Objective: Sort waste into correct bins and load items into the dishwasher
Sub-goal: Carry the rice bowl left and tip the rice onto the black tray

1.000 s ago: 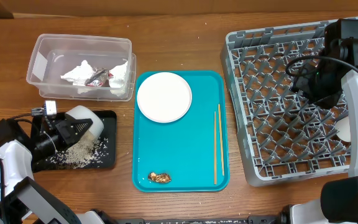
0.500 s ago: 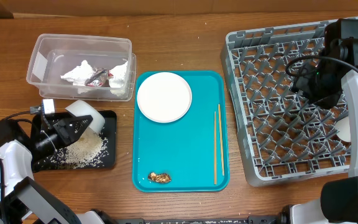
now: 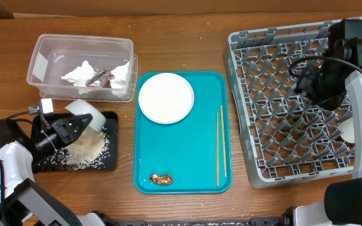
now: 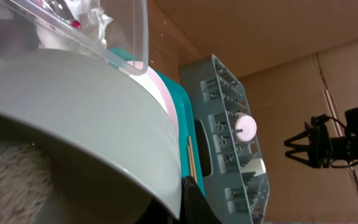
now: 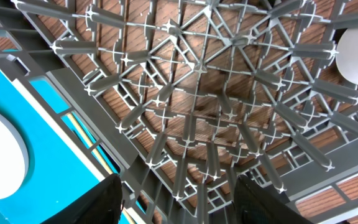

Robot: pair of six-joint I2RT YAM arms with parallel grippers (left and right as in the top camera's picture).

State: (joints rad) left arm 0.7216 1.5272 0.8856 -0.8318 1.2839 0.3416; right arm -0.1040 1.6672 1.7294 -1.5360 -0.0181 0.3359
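Table (image 3: 181,44): bowl (image 3: 83,115) raised slightly over black tray (image 3: 110,161).

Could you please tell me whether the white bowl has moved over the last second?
Yes, slightly. Against the black tray, the white bowl in the left gripper has edged toward the clear bin.

Left arm enters from 8 o'clock. Left gripper (image 3: 80,124) points toward 2 o'clock, fingers clamped on bowl (image 3: 85,112). Right gripper (image 3: 301,78) points almost straight down, fingers spread apart.
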